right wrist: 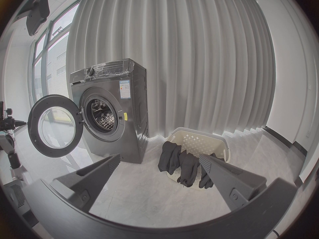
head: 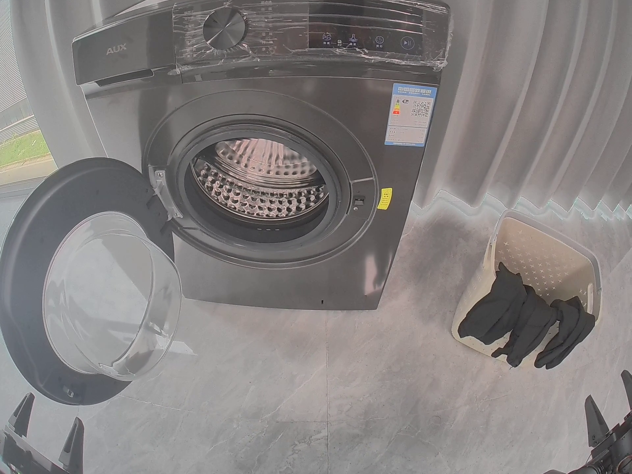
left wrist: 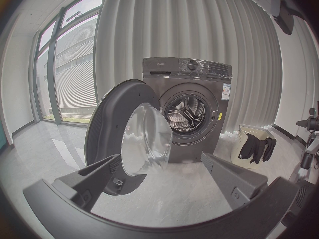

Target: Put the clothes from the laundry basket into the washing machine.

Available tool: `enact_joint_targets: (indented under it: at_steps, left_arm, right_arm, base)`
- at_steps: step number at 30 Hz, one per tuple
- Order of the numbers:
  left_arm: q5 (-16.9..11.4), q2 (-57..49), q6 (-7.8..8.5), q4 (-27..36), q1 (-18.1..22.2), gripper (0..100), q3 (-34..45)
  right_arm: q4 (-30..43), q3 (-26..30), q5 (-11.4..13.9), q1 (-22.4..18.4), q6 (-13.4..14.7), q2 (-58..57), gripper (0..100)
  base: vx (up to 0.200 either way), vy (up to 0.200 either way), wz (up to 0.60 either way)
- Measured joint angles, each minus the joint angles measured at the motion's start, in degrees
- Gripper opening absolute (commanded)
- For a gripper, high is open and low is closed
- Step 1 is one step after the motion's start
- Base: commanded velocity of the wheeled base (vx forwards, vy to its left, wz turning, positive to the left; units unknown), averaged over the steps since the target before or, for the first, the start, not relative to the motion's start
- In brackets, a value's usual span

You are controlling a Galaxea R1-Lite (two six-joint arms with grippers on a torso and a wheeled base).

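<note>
A grey front-loading washing machine (head: 263,139) stands against the curtain, its round door (head: 85,284) swung wide to the left and the steel drum (head: 260,179) bare inside. To its right on the floor sits a cream laundry basket (head: 546,258) with black clothes (head: 523,317) draped over its near rim. My left gripper (head: 45,429) is low at the front left, open and holding nothing. Low at the front right, well short of the basket, my right gripper (head: 612,406) is open too. The wrist views show the machine (left wrist: 187,110), the basket (right wrist: 202,143) and the clothes (right wrist: 182,165).
Pale marble-look floor (head: 316,376) spreads between me and the machine. A pleated white curtain (head: 526,87) hangs behind. The open door juts out over the floor at the left. Tall windows (left wrist: 66,70) line the left wall.
</note>
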Motion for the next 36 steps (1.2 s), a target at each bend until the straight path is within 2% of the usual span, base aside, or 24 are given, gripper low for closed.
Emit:
enact_joint_targets:
  at_steps: [16,28,36]
  left_arm:
    - [0.06,0.0,0.05,0.0,0.02,100,0.0]
    - [0.15,0.0,-0.02,0.0,0.0,100,0.0]
    - [0.11,0.0,-0.04,0.0,0.02,100,0.0]
  right_arm:
    - [0.02,0.0,-0.05,0.06,0.0,0.05,100]
    - [0.05,0.0,-0.05,0.02,0.0,0.07,100]
    - [0.0,0.0,-0.02,0.06,0.0,0.07,100]
  base:
    - [0.0,0.0,0.0]
    - [0.0,-0.2,0.0]
    - [0.0,0.0,0.0]
